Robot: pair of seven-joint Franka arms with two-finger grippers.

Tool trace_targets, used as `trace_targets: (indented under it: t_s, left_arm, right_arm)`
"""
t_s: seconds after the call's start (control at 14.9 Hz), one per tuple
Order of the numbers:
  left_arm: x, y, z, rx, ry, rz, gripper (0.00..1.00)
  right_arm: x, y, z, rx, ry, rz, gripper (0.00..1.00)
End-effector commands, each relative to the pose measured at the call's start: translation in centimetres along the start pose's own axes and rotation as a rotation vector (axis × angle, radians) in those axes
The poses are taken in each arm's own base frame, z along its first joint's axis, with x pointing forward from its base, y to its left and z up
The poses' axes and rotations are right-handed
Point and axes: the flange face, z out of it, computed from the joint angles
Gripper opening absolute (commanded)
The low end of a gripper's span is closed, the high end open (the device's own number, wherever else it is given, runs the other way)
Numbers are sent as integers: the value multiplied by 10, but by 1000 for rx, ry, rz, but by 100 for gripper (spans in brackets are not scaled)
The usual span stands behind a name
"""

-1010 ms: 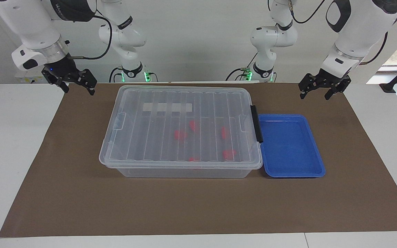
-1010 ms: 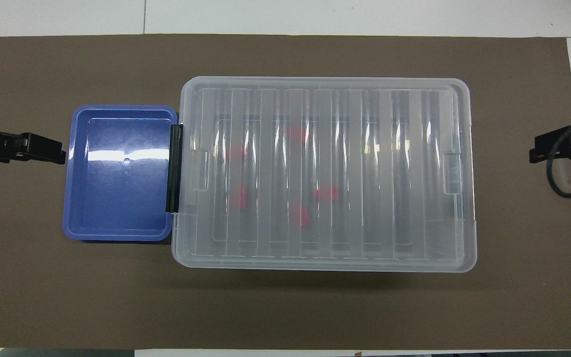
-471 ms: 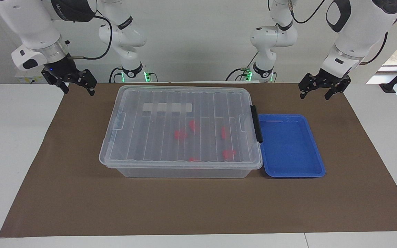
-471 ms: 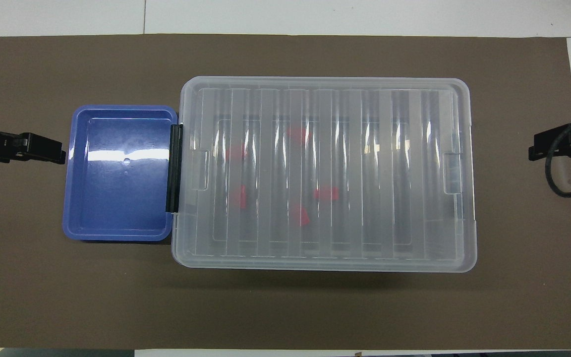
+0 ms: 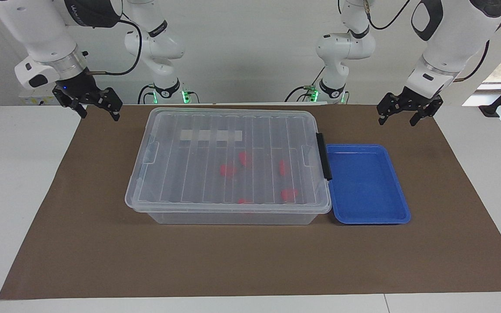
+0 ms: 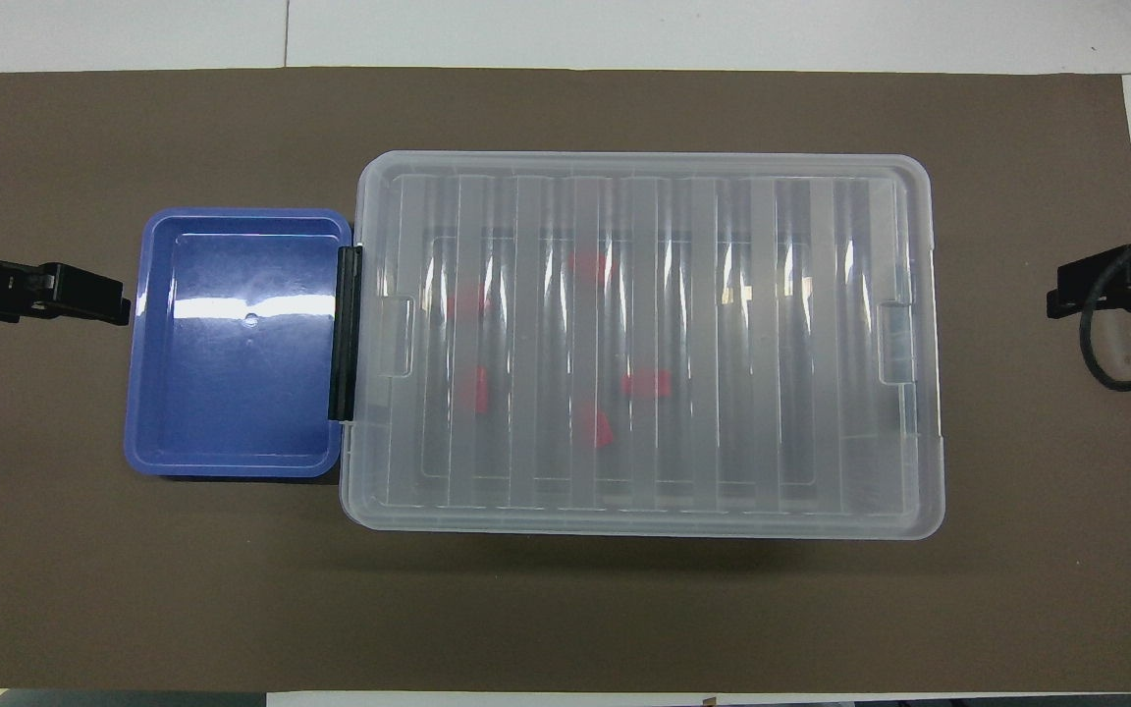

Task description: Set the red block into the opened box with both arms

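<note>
We note the box (image 5: 228, 167) at mid-table with its ribbed lid (image 6: 644, 334) on and the black latch (image 5: 323, 156) toward the left arm's end, just beside the blue tray (image 5: 365, 217). Several red blocks (image 5: 228, 170) show blurred through the lid, already inside the box; we see none outside it. Left gripper (image 5: 402, 116) and right gripper (image 5: 98, 112) both hang raised with jaws apart and empty, each over the mat near its own end of the box. We judge the lid light, stiff and slippery; best taken at the end tabs, one arm each. Blocks: light, rigid, gripped across the narrow faces
</note>
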Motion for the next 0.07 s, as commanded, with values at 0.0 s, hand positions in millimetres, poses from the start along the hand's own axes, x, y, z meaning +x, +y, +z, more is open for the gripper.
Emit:
trace_targets:
  t_s: [0.0]
  left_arm:
    - [-4,-2,-4,10,8,-2,100]
  right_arm:
    - [-2,1,2,4,-2,-19,100]
